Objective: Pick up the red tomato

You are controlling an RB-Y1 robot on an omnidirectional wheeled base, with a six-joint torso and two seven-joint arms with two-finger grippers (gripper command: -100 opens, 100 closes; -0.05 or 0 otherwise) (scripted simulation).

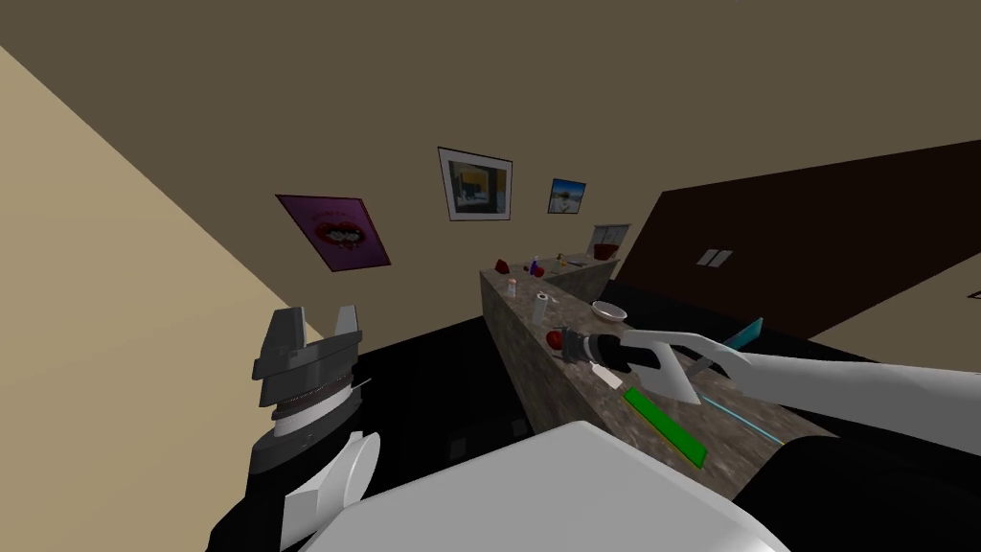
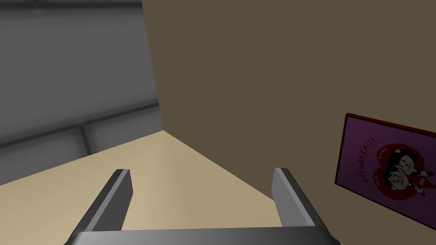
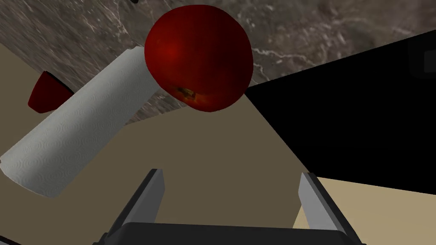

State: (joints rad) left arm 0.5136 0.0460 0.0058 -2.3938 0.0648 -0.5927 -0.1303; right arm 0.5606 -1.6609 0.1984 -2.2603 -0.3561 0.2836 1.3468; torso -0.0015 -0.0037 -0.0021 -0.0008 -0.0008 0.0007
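Note:
The red tomato (image 1: pixel 555 339) (image 3: pixel 199 56) rests on a mottled brown stone counter (image 1: pixel 536 383) near its left edge. My right gripper (image 1: pixel 567 346) (image 3: pixel 230 195) reaches along the counter and stops just short of the tomato, open, with nothing between its fingers (image 3: pixel 151 197). A white paper-towel roll (image 1: pixel 540 308) (image 3: pixel 81 127) stands just beyond the tomato. My left gripper (image 1: pixel 321 326) (image 2: pixel 202 195) is raised at my left, away from the counter, open and holding nothing.
On the counter sit a white bowl (image 1: pixel 608 310), a green flat strip (image 1: pixel 666 425) near my right forearm, a teal object (image 1: pixel 745 334), a dark red thing (image 1: pixel 502 265) (image 3: pixel 44 91) and small bottles (image 1: pixel 534 265) farther back. A black area (image 1: pixel 431 383) lies left of the counter.

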